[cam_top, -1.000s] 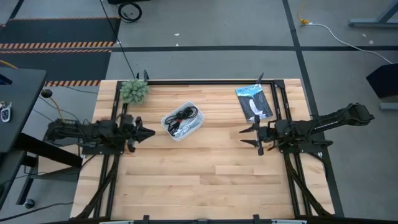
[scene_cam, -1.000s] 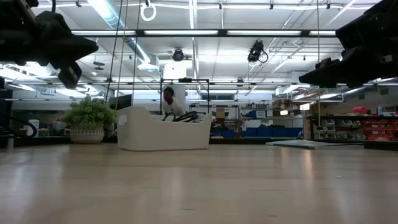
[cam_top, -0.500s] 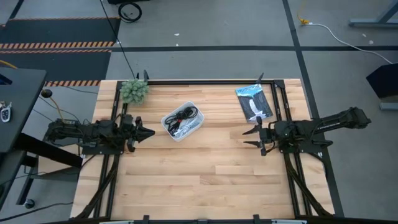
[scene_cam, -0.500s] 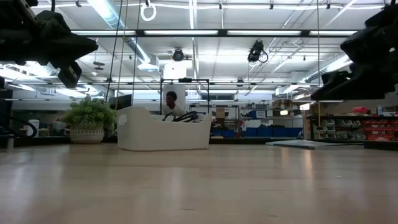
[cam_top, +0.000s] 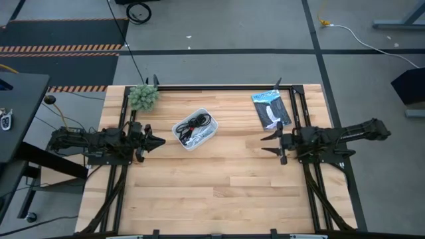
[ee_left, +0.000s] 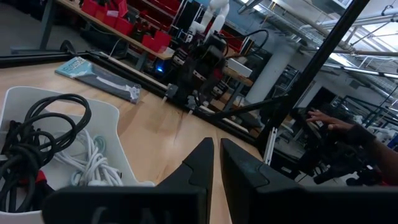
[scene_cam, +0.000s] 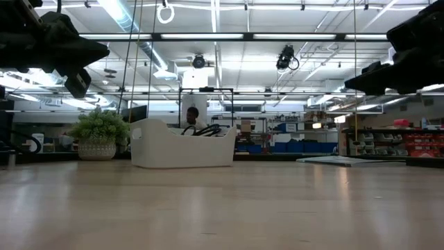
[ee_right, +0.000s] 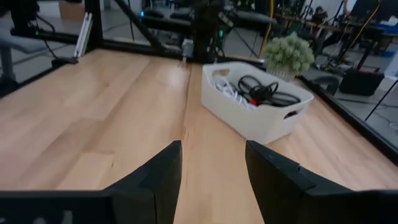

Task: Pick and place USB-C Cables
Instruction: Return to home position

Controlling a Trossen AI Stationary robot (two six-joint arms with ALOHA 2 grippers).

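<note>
The right gripper (cam_top: 267, 144) hangs at centre-right of the high view with its fingers partly open and nothing between them, above the bare table (cam_top: 226, 186). The left gripper (cam_top: 161, 141) sits at centre-left, fingers drawn together and empty.

To bring the arms home well, we judge that each should pull straight back toward its own edge of the frame. They should stay raised so that no finger brushes the white bin (cam_top: 211, 136) or the flat packet (cam_top: 271, 109), which lies just above the right gripper in the frame.

The USB-C Cables (cam_top: 194, 127) lie tangled inside the bin at upper centre, black loops over white. They are near the left gripper, just to its right, and well apart from the right gripper, to its left. We see none on the table outside the bin.
</note>
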